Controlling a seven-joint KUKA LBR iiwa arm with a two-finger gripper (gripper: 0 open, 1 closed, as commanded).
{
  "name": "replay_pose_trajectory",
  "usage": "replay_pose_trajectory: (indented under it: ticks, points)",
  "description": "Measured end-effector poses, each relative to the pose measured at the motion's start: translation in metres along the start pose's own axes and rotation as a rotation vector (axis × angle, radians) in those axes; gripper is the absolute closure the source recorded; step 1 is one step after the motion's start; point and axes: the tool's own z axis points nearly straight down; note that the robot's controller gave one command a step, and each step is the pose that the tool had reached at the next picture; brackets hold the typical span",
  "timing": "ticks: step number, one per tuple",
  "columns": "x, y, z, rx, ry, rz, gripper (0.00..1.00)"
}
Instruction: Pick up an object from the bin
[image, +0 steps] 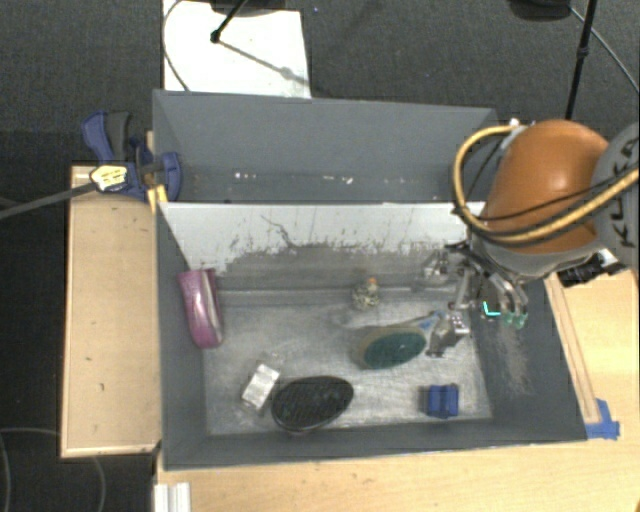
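My gripper (446, 334) hangs low in the right half of the bin, under the orange-covered wrist. It is right beside the right end of a dark green oval thing (390, 351) that lies flat on the bin floor; I cannot tell whether it touches it. A small blue block (440, 400) lies in front of the gripper near the front wall. A small pale, glassy thing (367, 293) sits behind the green oval, near the back wall.
A black oval brush-like thing (312, 402) and a small white-silver block (260, 386) lie at the front left. A pink-purple oval thing (201, 307) leans against the left wall. The arm and its cables cover the bin's right rear corner.
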Motion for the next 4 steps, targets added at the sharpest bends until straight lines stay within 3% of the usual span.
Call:
replay_pose_trajectory:
  ticks: [1,2,3,4]
  points:
    - [-0.014,0.020,0.129,0.001,-0.013,-0.213,0.00]
    - [-0.017,0.020,0.125,0.002,-0.023,-0.213,1.00]
    - [-0.027,0.008,0.014,0.002,-0.015,-0.231,1.00]
    - [-0.029,0.011,-0.095,0.003,-0.018,-0.232,1.00]
